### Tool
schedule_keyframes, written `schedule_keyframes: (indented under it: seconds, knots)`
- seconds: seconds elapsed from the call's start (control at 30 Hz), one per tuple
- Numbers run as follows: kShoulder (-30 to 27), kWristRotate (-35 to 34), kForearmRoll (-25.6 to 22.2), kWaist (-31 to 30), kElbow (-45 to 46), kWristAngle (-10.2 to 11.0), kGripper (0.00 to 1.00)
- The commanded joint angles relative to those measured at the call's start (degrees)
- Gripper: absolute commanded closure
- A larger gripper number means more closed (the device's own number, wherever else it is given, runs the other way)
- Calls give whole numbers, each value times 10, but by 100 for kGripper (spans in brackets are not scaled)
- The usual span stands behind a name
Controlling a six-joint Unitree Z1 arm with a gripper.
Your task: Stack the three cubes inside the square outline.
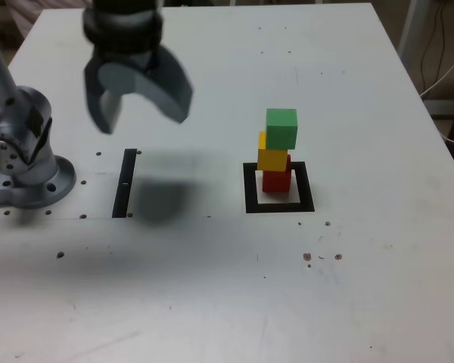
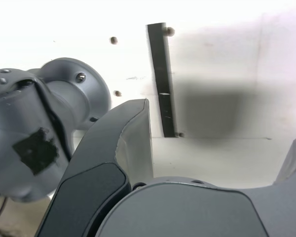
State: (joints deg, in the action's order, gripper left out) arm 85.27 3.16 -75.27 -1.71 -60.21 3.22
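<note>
In the exterior view the three cubes stand as one tower: the red cube (image 1: pixel 276 180) at the bottom, the yellow cube (image 1: pixel 272 157) on it, the green cube (image 1: pixel 281 128) on top, shifted slightly right. The red one rests inside the square outline (image 1: pixel 250 189). My gripper (image 1: pixel 144 119) hangs open and empty high above the table, well to the exterior view's left of the tower. The wrist view shows the open gripper (image 2: pixel 222 133) with nothing between its dark fingers (image 2: pixel 130 138); no cube or outline shows there.
A thin black strip (image 1: pixel 125 184) lies on the white table (image 1: pixel 212 287) below the gripper, also in the wrist view as the strip (image 2: pixel 162 79). The arm's grey base (image 1: pixel 23 162) stands at the exterior view's left edge. Cables hang beyond the table's far right.
</note>
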Motion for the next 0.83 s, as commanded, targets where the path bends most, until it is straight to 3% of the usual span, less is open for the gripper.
schedule_keyframes:
  seconds: [0.0, 0.37, 0.57, 0.8]
  knots:
    - [-6, 1, 18, 0, 24, -2, 1]
    - [-12, -5, 85, -3, 114, -36, 0]
    - [-21, -26, 95, -27, 135, -50, 0]
    - [-27, -37, 99, -31, 137, -40, 0]
